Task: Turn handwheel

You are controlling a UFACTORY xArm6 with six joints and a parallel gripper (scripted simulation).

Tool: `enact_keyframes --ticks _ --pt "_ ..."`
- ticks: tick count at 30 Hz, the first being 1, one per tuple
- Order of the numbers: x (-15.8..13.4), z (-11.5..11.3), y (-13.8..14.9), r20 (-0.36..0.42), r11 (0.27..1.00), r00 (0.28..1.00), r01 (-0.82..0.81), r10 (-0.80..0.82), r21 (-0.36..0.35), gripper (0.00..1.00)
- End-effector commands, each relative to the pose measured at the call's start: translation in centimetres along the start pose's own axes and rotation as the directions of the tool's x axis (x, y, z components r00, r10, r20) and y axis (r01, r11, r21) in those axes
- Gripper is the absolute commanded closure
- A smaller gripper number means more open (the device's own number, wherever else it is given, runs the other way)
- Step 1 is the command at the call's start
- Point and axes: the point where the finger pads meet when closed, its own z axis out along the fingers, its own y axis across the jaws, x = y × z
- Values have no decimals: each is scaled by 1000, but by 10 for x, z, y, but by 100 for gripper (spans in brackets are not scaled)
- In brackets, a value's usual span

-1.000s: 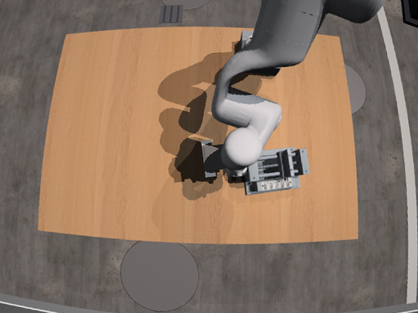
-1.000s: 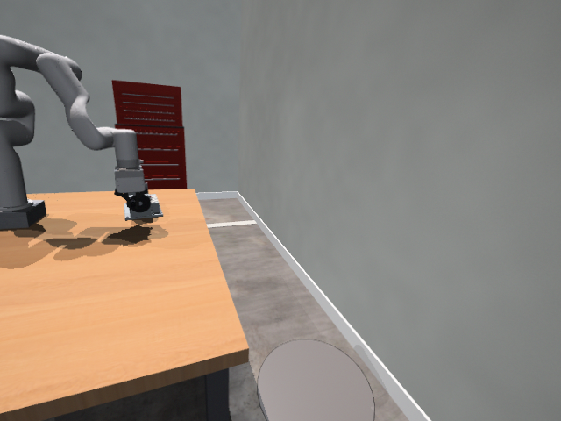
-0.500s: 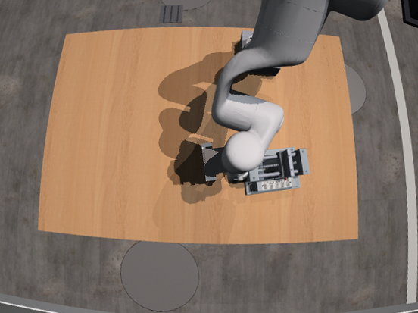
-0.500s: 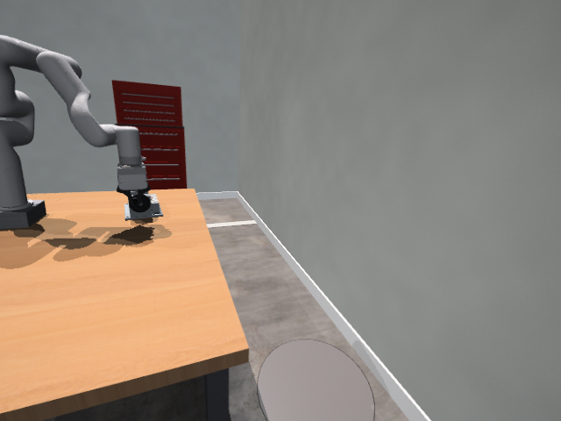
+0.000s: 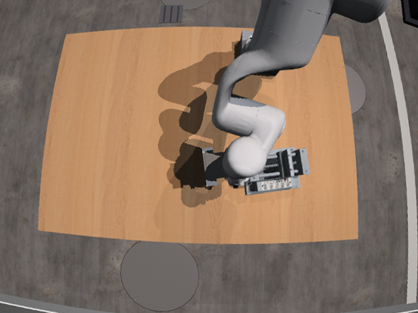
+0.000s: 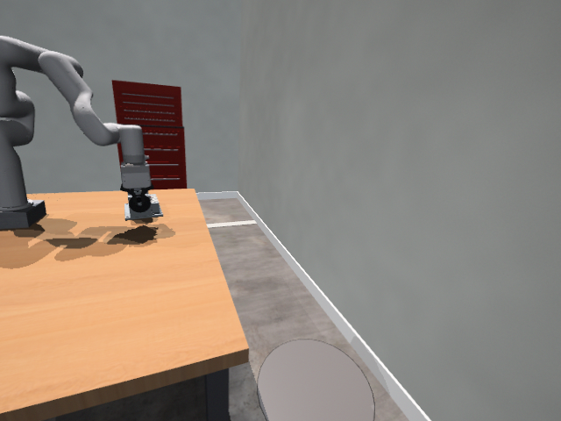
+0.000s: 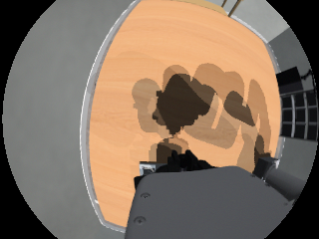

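Observation:
A small grey slide fixture sits on the wooden table, right of centre. Its scale strip with small marks and a red pointer runs along the near side; the reading is too small to make out. The black handwheel is at the fixture's left end and faces the exterior view. My gripper points straight down onto the wheel's top and is shut on the handwheel's handle. In the top view my wrist hides the wheel. In the wrist view the gripper body blocks the fingers; only dark parts show.
The arm's base stands at the table's back edge. A red tool cabinet stands behind the table and a grey wall runs along the right. The table edge lies a short way beyond the fixture.

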Motion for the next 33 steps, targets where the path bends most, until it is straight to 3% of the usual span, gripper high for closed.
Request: enact_keyframes --ticks 1,33 --pt "0 0 -2 0 1000 1000 0 0 0 94" --pt "0 1 -12 0 1000 1000 0 0 0 94"
